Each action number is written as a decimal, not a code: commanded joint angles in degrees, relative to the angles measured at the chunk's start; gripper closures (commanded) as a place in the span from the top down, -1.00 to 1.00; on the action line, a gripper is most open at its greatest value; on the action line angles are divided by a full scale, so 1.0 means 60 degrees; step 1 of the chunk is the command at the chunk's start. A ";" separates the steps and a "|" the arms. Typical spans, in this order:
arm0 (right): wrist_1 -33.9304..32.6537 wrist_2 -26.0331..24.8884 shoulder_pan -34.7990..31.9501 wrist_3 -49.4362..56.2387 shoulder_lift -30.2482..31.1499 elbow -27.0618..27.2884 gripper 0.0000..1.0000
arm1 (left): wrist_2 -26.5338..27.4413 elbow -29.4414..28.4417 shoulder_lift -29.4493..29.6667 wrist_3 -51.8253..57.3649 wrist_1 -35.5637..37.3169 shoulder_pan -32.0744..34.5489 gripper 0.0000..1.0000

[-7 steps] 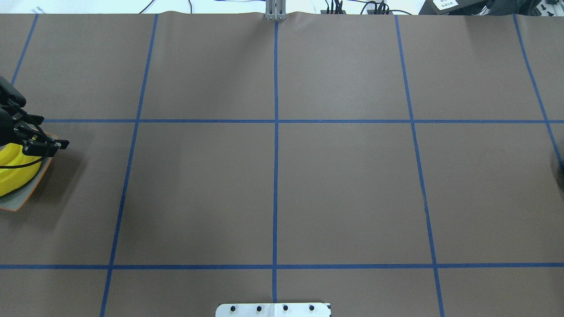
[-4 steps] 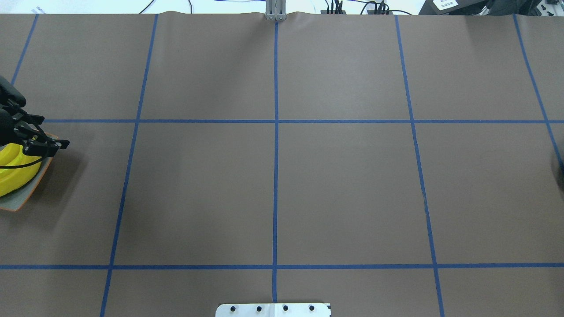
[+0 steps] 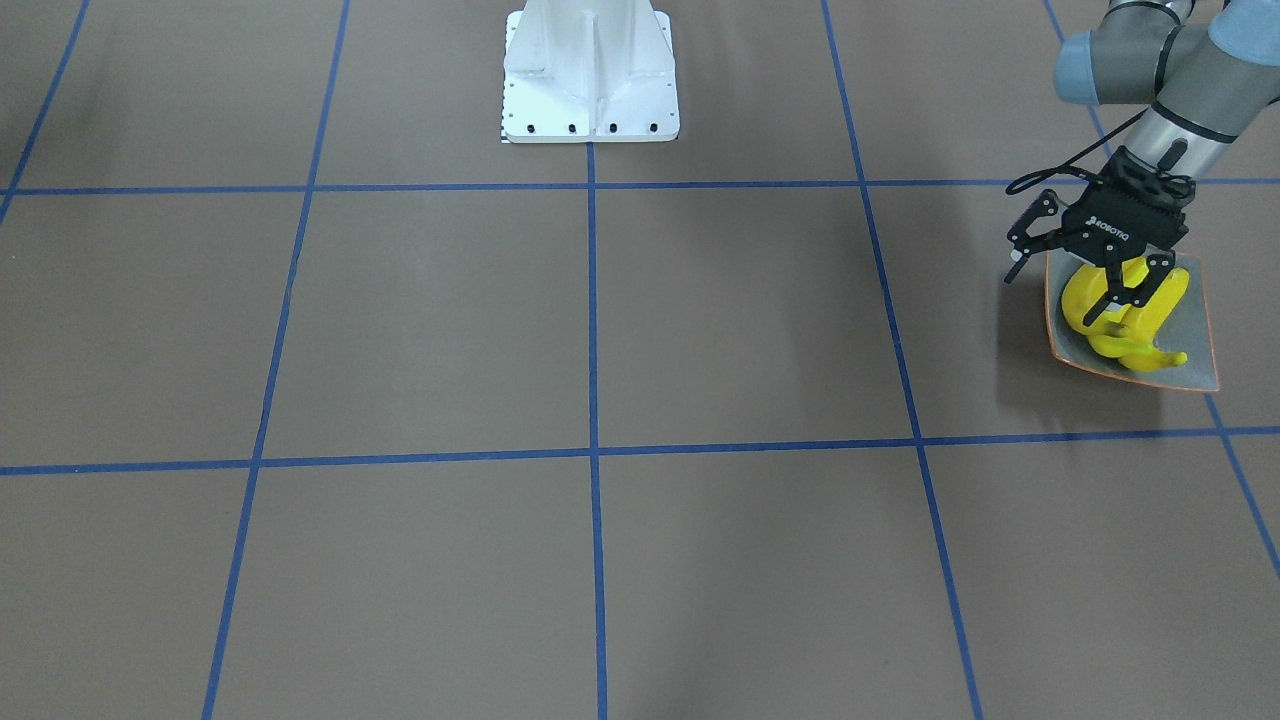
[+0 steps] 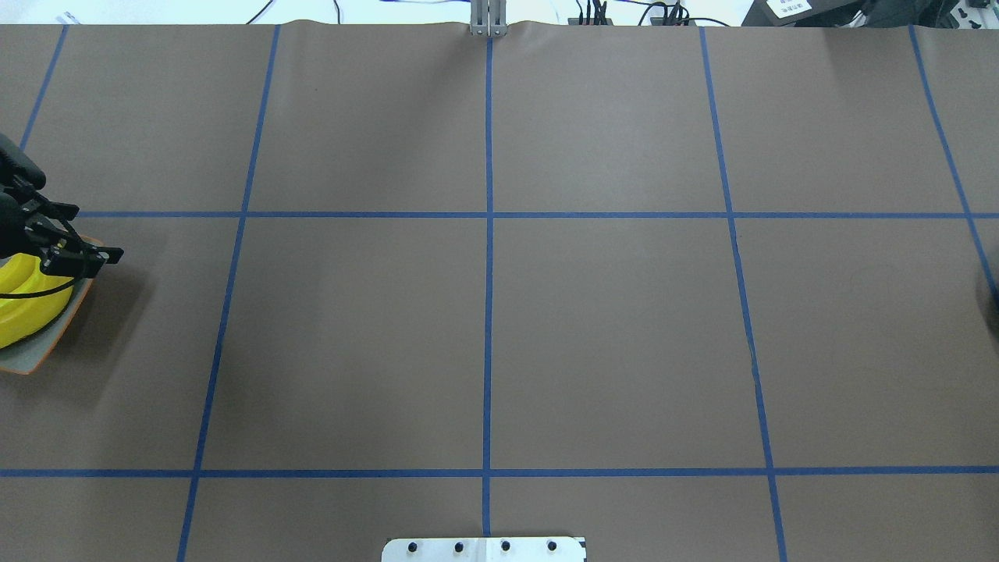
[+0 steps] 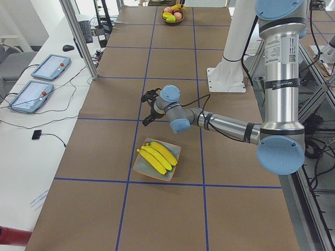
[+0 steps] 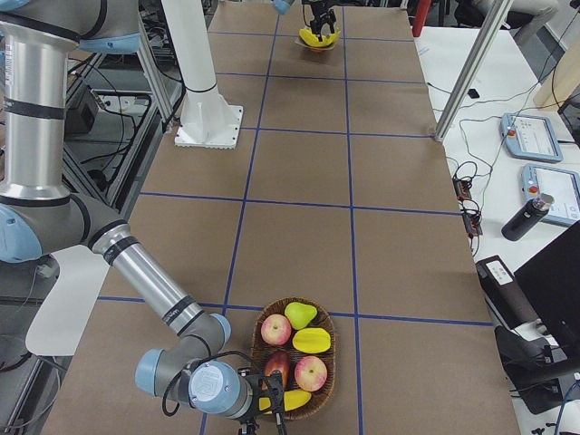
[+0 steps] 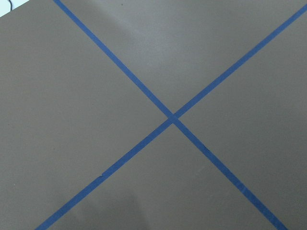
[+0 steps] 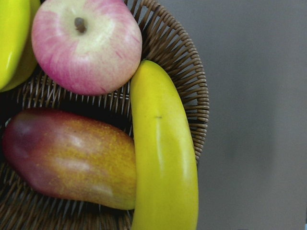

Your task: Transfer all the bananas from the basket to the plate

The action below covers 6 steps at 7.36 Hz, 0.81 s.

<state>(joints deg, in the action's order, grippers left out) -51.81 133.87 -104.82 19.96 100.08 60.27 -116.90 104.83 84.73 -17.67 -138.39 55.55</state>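
On the blue-taped brown table (image 4: 609, 328) sits the plate (image 4: 48, 341).

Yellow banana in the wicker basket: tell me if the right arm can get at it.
Probably yes: that glossy yellow banana lies uncovered along the brown wicker basket's rim, and the black right claw sits beside it.

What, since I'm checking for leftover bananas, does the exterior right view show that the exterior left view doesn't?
Only exterior right: the right gripper in clear view, close to the one banana lying in the basket beside apples. Only exterior left: the plate seen near enough to count three bananas lying side by side on it. Both: the plate, the basket with that banana, the left gripper and the brown table, each seen from an opposite end.
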 commanded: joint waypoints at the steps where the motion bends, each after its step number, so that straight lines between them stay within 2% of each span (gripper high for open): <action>1: -0.0008 0.0012 -0.0006 -0.0148 -0.0024 -0.0083 0.48 | 0.0000 0.0019 0.0000 0.0000 -0.0006 0.0015 1.00; 2: 0.0007 0.0026 -0.0006 -0.0148 -0.0024 -0.0083 0.23 | 0.0000 0.0005 -0.0015 0.0000 -0.0006 0.0000 1.00; 3: 0.0007 0.0027 -0.0006 -0.0177 -0.0082 0.0004 -0.22 | 0.0000 -0.0024 -0.0015 0.0000 -0.0006 0.0015 1.00; 5: -0.0008 0.0027 -0.0006 -0.0499 -0.0156 0.0339 -1.00 | 0.0000 -0.0039 -0.0015 0.0000 -0.0006 0.0015 1.00; 6: -0.0008 0.0027 -0.0006 -0.0514 -0.0142 0.0501 -1.00 | 0.0000 -0.0039 -0.0015 0.0000 -0.0020 0.0015 1.00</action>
<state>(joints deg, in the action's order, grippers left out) -51.82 134.03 -104.85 17.37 99.24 61.91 -116.89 104.62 84.64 -17.67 -138.45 55.63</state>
